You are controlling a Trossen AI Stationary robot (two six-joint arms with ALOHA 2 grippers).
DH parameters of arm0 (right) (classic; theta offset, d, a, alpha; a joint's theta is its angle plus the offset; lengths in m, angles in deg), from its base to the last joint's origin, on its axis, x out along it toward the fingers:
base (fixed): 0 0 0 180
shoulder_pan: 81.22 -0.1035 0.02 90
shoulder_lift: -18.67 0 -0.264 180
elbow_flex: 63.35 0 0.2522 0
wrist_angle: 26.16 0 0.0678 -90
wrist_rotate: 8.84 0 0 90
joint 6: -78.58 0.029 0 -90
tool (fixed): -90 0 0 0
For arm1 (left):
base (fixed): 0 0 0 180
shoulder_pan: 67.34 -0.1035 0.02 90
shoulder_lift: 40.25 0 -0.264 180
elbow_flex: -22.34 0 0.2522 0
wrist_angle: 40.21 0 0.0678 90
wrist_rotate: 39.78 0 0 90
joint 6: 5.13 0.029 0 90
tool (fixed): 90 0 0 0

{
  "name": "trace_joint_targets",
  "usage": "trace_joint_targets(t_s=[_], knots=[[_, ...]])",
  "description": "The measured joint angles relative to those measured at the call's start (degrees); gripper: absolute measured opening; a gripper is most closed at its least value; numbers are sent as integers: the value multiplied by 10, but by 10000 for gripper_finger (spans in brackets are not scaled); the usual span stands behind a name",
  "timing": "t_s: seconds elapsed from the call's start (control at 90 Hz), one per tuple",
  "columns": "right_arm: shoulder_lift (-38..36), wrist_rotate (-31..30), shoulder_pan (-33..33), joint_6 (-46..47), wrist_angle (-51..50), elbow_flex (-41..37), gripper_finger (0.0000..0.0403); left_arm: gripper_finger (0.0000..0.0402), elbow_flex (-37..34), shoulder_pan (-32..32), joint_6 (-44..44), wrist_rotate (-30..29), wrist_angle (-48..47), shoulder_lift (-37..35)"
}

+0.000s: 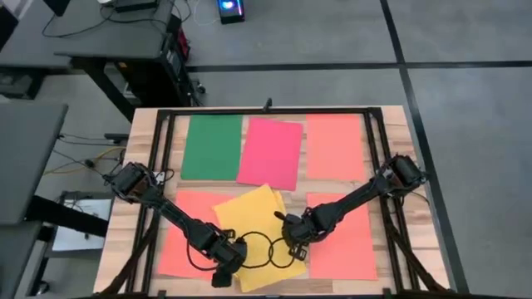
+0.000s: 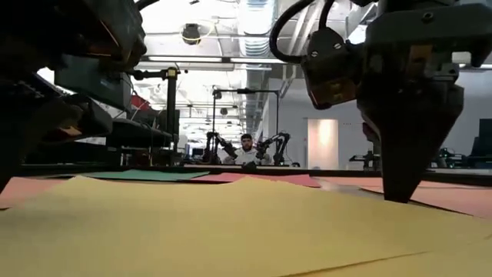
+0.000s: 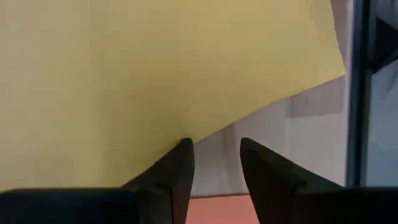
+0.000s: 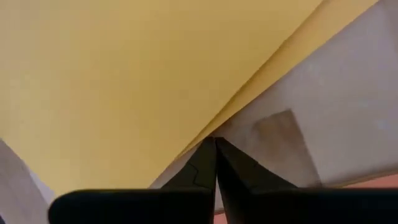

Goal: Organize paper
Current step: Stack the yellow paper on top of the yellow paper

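Your yellow sheets (image 1: 249, 223) lie skewed near the worktop's (image 1: 140, 133) front edge, centre, long axis diagonal, overlapping the orange sheet (image 1: 184, 232) at front left. Left gripper (image 3: 214, 163) is spread, straddling the yellow's left-hand edge; right gripper (image 4: 216, 163) is pressed together, tip at the yellow's right-hand edge. Both are equally close. Green (image 1: 212, 146), pink-red (image 1: 271, 151) and orange (image 1: 334, 146) sheets line the back edge, close together. Nothing blocks you.

Quick count of the paper on the tabletop (image 1: 391, 116): one green sheet (image 1: 213, 147), one pink-red sheet (image 1: 271, 152), three orange sheets (image 1: 335, 147) and two yellow sheets (image 1: 246, 218) stacked slightly askew. Seven sheets total. Two robot arms (image 1: 174, 214) too.
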Motion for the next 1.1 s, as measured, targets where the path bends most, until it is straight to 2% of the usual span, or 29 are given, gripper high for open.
trace_joint_targets(t_s=[0.2,0.467,0.744,0.856,1.1], knots=[[-7,-1,7,3,-15,-2,0,120,-3,3,-32,-59,-59,-48],[-14,-22,34,-22,-45,-3,0,121,-2,7,-51,-61,-108,-59],[-15,-48,78,-65,-47,-2,0,121,-24,-15,-56,-65,-147,-59],[-15,-49,85,-75,-46,-2,0,121,-38,-16,-79,-68,-178,-59],[-15,-50,88,-83,-45,-2,0,121,-81,-15,-159,-55,-147,-64]])
